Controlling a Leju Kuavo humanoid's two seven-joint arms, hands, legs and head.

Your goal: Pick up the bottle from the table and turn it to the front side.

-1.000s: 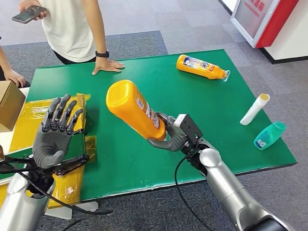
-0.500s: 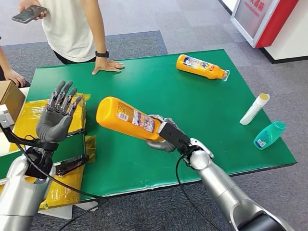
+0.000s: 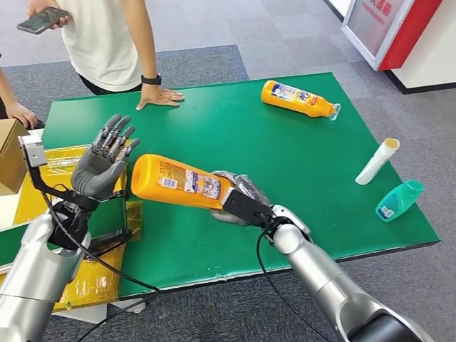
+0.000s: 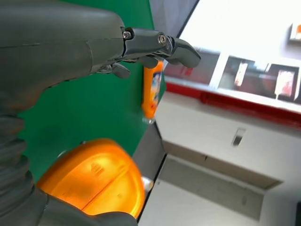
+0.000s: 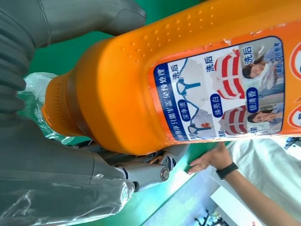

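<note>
Holding the orange bottle (image 3: 180,181) by its neck end, right hand (image 3: 236,199) keeps it level above the green table (image 3: 333,214), base aimed at the left hand (image 3: 102,167), whose spread, empty fingers look ready to help turn it.

An orange plastic bottle (image 3: 177,182) lies nearly level in the air above the green table (image 3: 301,153), its flat base toward the robot's left and its neck end toward the right. A printed label with small pictures and Chinese text runs along its side (image 5: 227,89). Its ribbed orange neck is held in a hand wrapped in clear plastic film, and the base shows as a rounded orange oval (image 4: 96,181).
</note>
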